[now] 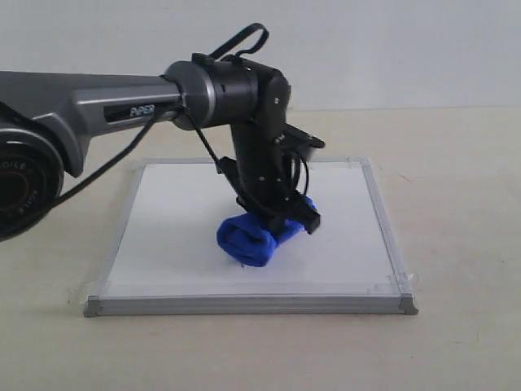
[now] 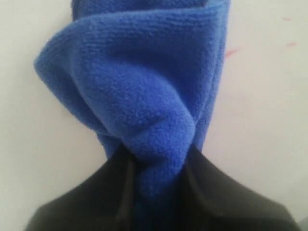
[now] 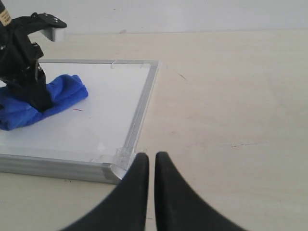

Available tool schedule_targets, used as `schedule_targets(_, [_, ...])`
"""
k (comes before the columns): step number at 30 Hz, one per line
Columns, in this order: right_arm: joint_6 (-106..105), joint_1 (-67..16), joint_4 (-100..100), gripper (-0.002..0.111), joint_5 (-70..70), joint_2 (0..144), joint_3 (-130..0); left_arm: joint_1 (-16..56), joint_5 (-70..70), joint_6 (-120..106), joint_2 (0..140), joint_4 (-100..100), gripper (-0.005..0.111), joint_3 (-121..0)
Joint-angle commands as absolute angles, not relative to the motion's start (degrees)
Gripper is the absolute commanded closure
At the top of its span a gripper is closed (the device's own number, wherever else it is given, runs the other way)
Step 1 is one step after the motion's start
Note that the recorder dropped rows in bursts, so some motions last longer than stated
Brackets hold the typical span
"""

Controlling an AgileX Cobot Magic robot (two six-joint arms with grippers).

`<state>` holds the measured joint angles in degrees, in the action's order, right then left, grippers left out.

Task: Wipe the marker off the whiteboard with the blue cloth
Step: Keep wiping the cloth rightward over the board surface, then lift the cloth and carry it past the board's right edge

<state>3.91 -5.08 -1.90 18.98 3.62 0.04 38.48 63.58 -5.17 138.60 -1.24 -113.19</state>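
The marker (image 2: 232, 52) shows only as a few faint red flecks on the white surface beside the cloth, plus one tiny dark tick in the right wrist view. I judge the wiping mostly done, with these last specks to rub away. On the left, the whiteboard (image 1: 163, 269) is bare, smooth and flat, edged by a thin silvery metal frame with grey corner caps. Near its middle, my left claw (image 1: 289, 220) pinches the blue cloth (image 1: 248, 238) and presses it down onto the board. The cloth is a thick, fuzzy, soft bundle, folded and twisted where my dark fingers (image 2: 86, 207) squeeze it. Further right, off the board over the pale matte table (image 1: 456, 204), my right claw (image 3: 151, 163) hangs with its smooth black tips pressed almost together, holding nothing.
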Motion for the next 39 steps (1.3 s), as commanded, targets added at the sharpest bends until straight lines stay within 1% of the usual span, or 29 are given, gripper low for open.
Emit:
schedule_targets(1, [4.0, -5.2, -1.7, 0.107, 18.4, 3.6, 0.0, 45.2, 62.1, -9.0, 139.5, -4.0, 0.102, -113.6])
schedule_targets(4, [4.0, -5.2, -1.7, 0.107, 18.4, 3.6, 0.0, 45.9, 59.9, -9.0, 140.2, -3.9, 0.102, -115.8])
schedule_targets(8, [4.0, -5.2, -1.7, 0.107, 18.4, 3.6, 0.0, 44.9, 62.1, -7.7, 143.1, -2.1, 0.102, -120.8])
schedule_targets(11, [4.0, -5.2, -1.7, 0.107, 18.4, 3.6, 0.0, 40.9, 66.2, -5.7, 147.5, -0.8, 0.102, -126.1])
schedule_targets(16, [4.0, -5.2, -1.7, 0.107, 18.4, 3.6, 0.0, 34.3, 70.0, -2.0, 148.3, 0.0, 0.102, -126.7])
schedule_targets(17, [4.0, -5.2, -1.7, 0.107, 18.4, 3.6, 0.0, 34.3, 70.0, -2.4, 148.3, -1.0, 0.102, -126.7])
schedule_targets(19, [4.0, -5.2, -1.7, 0.107, 18.4, 3.6, 0.0, 36.7, 70.0, -5.7, 148.3, -4.9, 0.102, -126.7])
schedule_targets(21, [4.0, -5.2, -1.7, 0.107, 18.4, 3.6, 0.0, 41.2, 70.0, -9.6, 148.3, -6.6, 0.102, -126.7])
schedule_targets(22, [4.0, -5.2, -1.7, 0.107, 18.4, 3.6, 0.0, 44.9, 70.0, -12.0, 148.3, -6.6, 0.102, -126.7])
schedule_targets(24, [4.0, -5.2, -1.7, 0.107, 18.4, 3.6, 0.0, 48.8, 70.0, -12.9, 148.3, -6.6, 0.102, -126.8])
schedule_targets(26, [4.0, -5.2, -1.7, 0.107, 18.4, 3.6, 0.0, 50.0, 69.3, -11.4, 148.3, -6.6, 0.102, -127.4])
schedule_targets(29, [4.0, -5.2, -1.7, 0.107, 18.4, 3.6, 0.0, 50.3, 68.6, -8.3, 148.3, -6.6, 0.102, -129.3])
schedule_targets(34, [4.0, -5.2, -1.7, 0.107, 18.4, 3.6, 0.0, 47.7, 68.9, -0.3, 148.3, -4.9, 0.102, -134.2])
schedule_targets(39, [4.0, -5.2, -1.7, 0.107, 18.3, 3.6, 0.0, 45.1, 67.0, 12.5, 148.3, -8.9, 0.102, -138.1])
